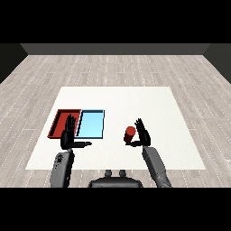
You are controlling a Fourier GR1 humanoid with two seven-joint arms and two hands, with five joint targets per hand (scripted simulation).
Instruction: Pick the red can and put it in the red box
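The red can (130,134) stands upright on the white table (149,103), right of the trays. My right hand (143,134) is just to its right, fingers straight and raised, thumb reaching under the can's near side; the hand is open and not curled round the can. The red tray (60,118) lies at the left with the light blue tray (91,124) beside it. My left hand (69,133) is held up open over the red tray's near right corner, thumb pointing right.
Both forearms come in from the lower corners. The table's near edge runs just behind the wrists. Grey wooden floor surrounds the table.
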